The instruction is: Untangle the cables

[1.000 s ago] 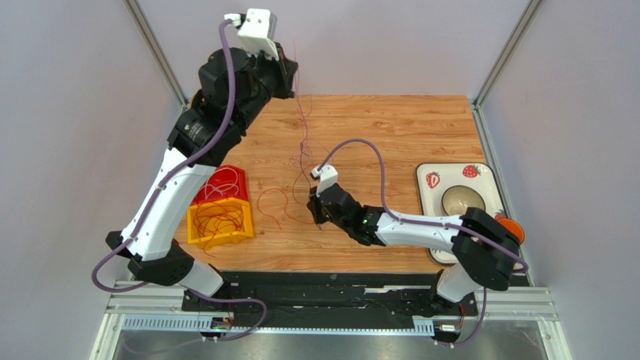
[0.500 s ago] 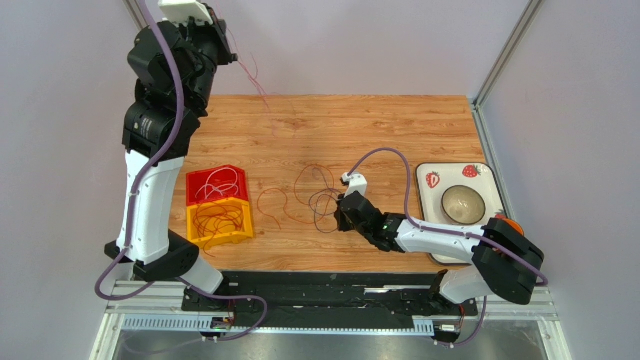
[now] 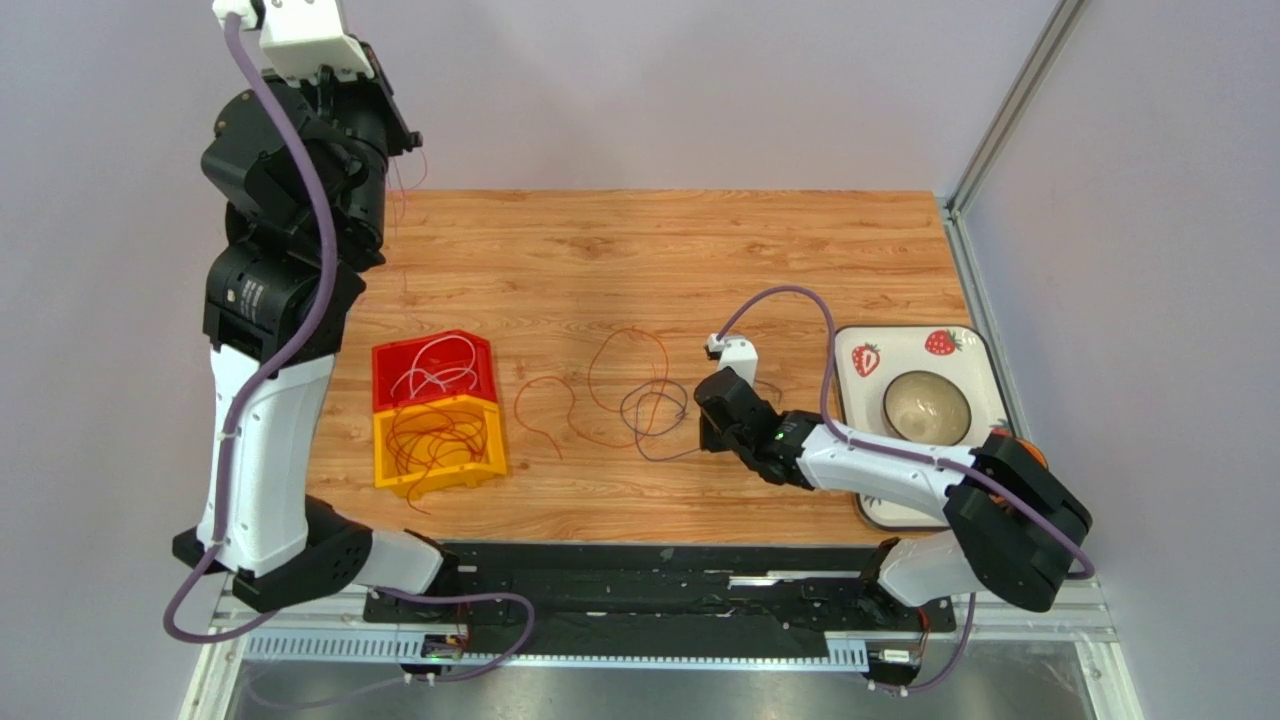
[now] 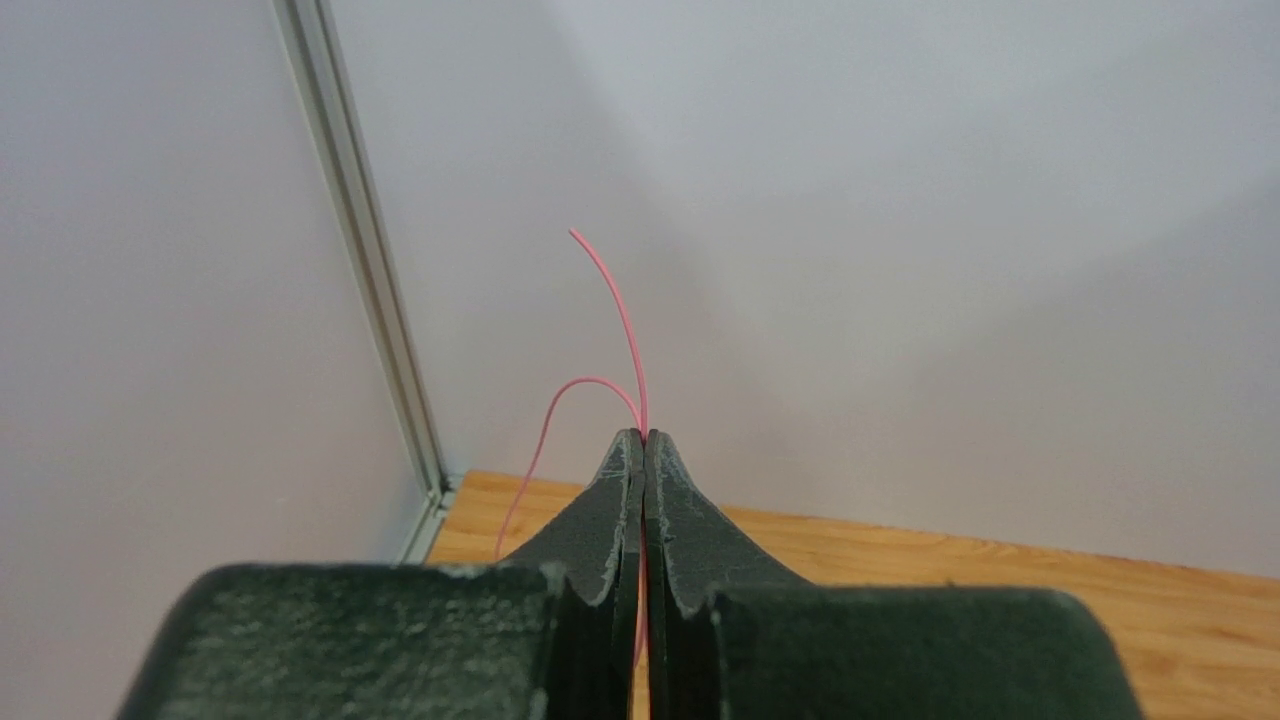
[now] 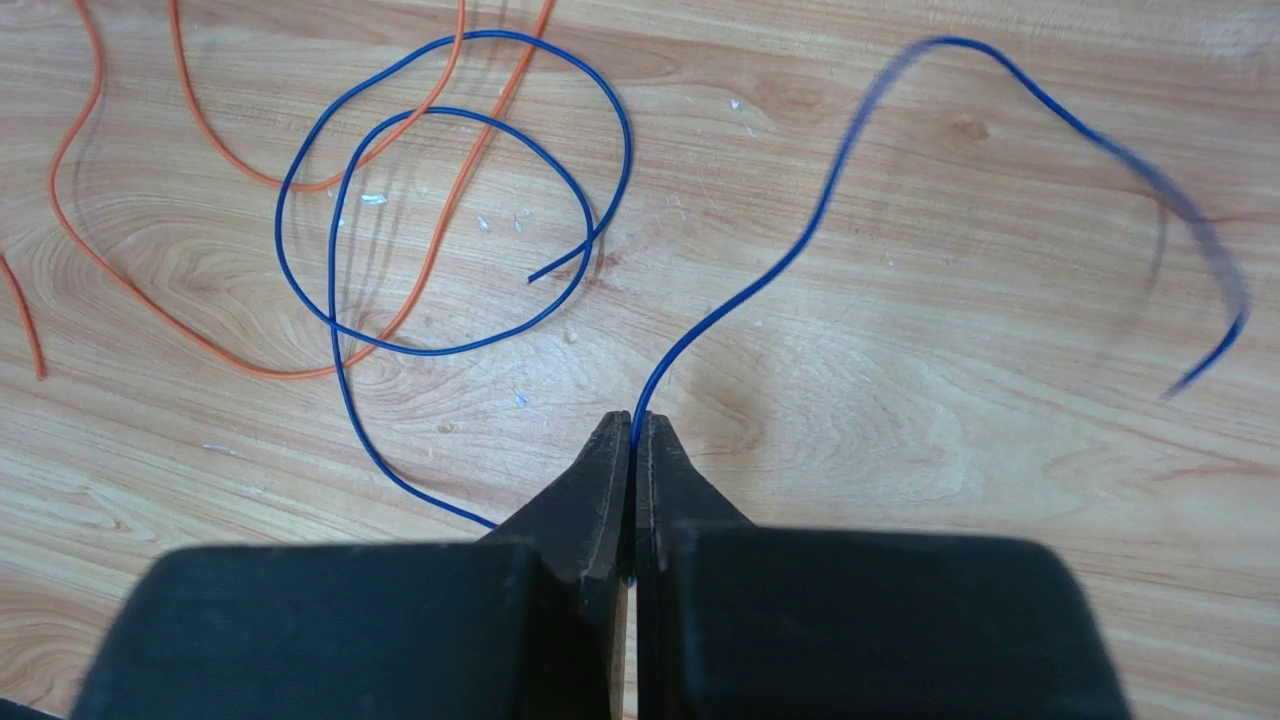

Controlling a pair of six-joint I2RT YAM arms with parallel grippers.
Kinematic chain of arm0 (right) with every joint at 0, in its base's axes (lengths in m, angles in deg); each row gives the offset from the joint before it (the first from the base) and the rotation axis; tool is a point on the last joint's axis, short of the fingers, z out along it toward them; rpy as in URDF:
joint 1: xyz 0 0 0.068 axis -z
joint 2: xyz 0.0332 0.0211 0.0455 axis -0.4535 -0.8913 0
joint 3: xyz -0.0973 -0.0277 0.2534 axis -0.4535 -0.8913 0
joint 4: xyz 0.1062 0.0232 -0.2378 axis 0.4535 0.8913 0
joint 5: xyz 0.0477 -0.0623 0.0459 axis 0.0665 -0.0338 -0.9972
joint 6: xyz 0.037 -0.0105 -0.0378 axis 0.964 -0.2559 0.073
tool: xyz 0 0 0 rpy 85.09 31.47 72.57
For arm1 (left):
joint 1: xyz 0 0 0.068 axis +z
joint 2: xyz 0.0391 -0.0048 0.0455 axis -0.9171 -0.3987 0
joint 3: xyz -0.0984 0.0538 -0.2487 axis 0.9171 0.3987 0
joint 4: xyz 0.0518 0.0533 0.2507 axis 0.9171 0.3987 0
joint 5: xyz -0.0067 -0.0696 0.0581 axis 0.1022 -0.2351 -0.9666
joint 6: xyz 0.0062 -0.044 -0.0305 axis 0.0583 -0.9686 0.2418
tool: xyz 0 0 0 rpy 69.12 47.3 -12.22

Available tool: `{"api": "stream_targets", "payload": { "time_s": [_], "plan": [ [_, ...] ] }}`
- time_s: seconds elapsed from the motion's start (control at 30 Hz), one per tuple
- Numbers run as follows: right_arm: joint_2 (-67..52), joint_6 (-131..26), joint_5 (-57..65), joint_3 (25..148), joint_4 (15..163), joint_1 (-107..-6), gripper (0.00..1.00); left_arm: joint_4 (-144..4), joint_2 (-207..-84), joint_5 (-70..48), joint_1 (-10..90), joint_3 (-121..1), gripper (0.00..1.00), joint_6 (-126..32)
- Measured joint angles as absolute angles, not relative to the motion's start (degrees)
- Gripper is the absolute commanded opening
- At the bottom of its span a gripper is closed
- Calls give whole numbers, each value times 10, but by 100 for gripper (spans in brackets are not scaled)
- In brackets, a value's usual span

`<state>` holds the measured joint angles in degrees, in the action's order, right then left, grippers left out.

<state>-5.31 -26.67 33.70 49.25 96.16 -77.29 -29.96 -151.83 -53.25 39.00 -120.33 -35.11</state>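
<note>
Left tool (image 4: 645,438) is hanging high at the worktop's (image 3: 781,255) 11 o'clock, pinching a pink cable (image 4: 619,308). Right tool (image 5: 633,428) is pinching a blue cable (image 5: 628,150) mid-worktop, beside orange cable (image 5: 301,188). Wrist views alone are showing both grips.

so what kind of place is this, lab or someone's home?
Looks like a robot lab cell: a wooden tabletop boxed in by plain panels on aluminium posts, two arms bolted to a rail, with staged props, a two-colour bin and loose cables.
</note>
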Motion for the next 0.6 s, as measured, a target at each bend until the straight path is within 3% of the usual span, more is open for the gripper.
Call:
{"api": "stream_targets", "payload": {
  "time_s": [0.27, 0.6],
  "plan": [
    [-53, -284, 340, 497, 964, -773, 0, -320, -1451, -548, 428, -1020, 0, -355],
    [-53, -294, 330, 485, 945, -773, 0, -325, -1432, -575, 449, -926, 0, -396]
  ]
}}
